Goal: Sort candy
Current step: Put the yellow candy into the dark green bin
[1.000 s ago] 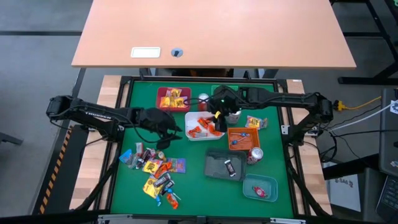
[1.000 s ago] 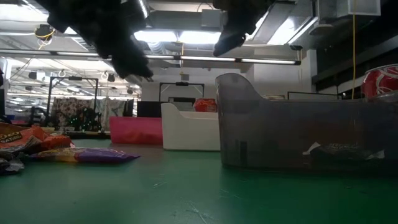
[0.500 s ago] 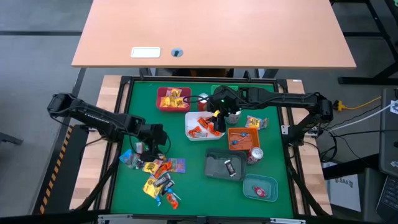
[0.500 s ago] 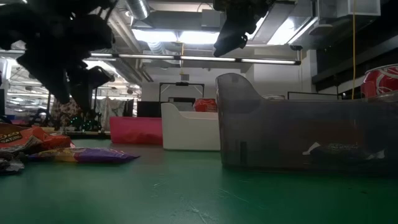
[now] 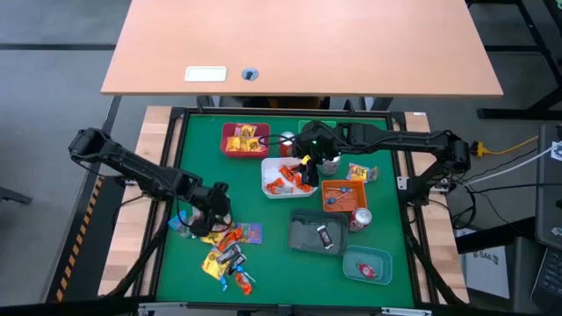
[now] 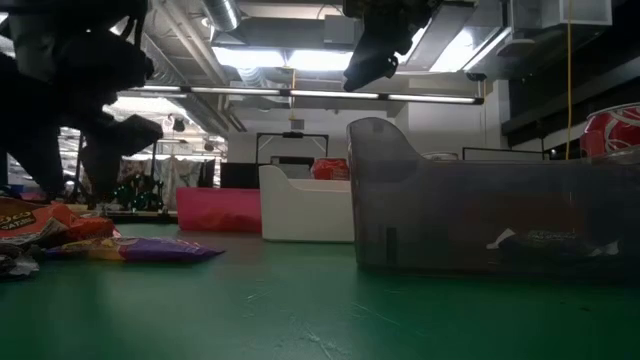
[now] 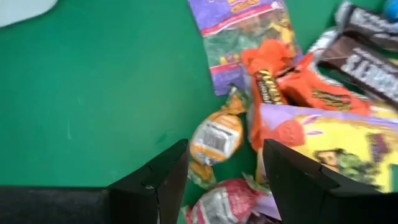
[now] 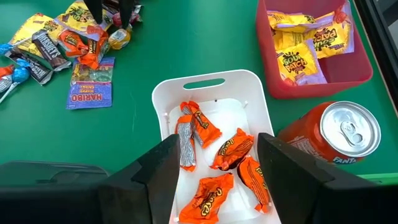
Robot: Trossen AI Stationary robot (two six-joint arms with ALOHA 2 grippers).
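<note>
Left wrist view: round crinkly orange candy (image 7: 216,138) between spread fingers (image 7: 163,180).

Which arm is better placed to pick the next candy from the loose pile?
Left. The left gripper hangs open right over the pile's round orange candy; the right gripper is open over the white tray.

Glossy candy (image 7: 216,138) wrappers, probably plastic

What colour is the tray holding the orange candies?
White, clearest in the right wrist view.
</note>
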